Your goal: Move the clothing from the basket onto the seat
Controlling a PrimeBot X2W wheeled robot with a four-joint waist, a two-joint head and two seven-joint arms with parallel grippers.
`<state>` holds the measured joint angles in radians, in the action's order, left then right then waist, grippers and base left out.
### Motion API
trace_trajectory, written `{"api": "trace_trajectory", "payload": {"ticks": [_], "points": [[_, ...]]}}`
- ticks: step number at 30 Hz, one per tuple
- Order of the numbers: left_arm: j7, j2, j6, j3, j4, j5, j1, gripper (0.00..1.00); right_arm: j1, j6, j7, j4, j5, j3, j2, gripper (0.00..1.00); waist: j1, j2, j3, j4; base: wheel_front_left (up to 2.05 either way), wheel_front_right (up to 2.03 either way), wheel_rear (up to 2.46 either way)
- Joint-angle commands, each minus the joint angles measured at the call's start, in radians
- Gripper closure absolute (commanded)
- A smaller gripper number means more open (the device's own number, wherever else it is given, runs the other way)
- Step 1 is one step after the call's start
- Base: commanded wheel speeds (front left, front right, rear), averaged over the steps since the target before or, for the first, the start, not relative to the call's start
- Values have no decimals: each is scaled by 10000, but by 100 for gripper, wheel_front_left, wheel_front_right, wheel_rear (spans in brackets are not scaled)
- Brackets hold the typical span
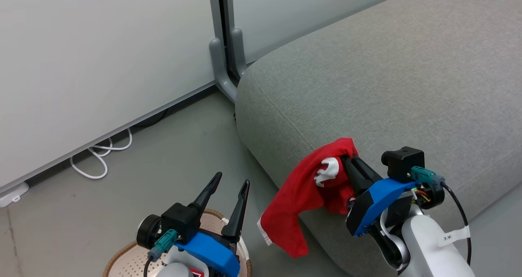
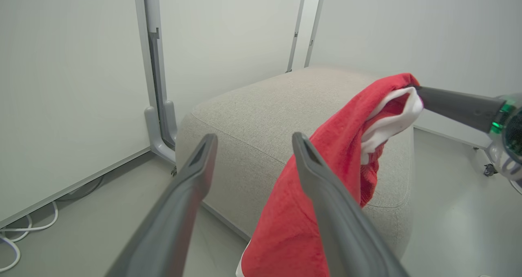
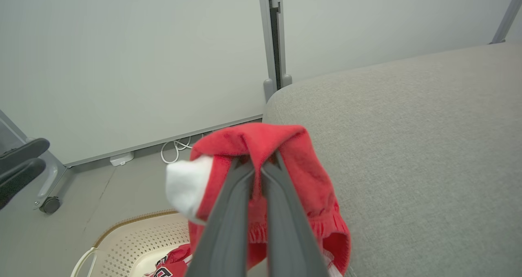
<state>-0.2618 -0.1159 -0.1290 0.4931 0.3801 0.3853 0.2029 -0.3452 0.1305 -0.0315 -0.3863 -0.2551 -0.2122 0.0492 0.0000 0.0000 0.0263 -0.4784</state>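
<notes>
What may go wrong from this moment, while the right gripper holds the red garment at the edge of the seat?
1. The right gripper pinches the red garment at one bunched fold, and most of the cloth hangs past the front edge of the seat. Released here, it would probably slide to the floor.
2. The hanging cloth is close to the open left gripper; it might catch on a finger.

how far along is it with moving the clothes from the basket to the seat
Done: no clothing seen lying on the seat yet. In hand: the right gripper is shut on a red garment, which hangs by the seat's front edge. To do: lay it down, then fetch the numbered jersey lying in the basket; the left gripper is open and empty.
</notes>
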Motion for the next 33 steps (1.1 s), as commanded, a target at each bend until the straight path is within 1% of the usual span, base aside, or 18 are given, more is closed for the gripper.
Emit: {"api": "trace_trajectory", "payload": {"ticks": [1,9,20,25,30,33], "points": [[-48,10,-23,-55,-43,-72,22,0,75,5,-2,66,81,17,23,100,0,0,-1,-89,0,0,0],[-48,48,-23,-9,-39,-97,22,0,242,5,-54,170,80,94,23,100,0,0,-14,-210,0,0,0],[-48,-28,-22,92,-76,-61,68,0,231,5,-16,211,-27,361,23,100,0,0,191,166,0,0,0],[-48,-143,-22,33,-164,-128,206,0,-609,5,1,119,376,671,24,100,0,0,527,292,0,0,0],[-48,-268,-22,144,-254,-206,473,0,-1951,5,-152,-26,1211,1639,23,100,0,0,1019,567,0,0,0],[-50,-375,-22,247,-367,-304,725,0,-2893,5,-350,-88,1568,2245,259,100,0,0,1476,785,0,0,0]]}}
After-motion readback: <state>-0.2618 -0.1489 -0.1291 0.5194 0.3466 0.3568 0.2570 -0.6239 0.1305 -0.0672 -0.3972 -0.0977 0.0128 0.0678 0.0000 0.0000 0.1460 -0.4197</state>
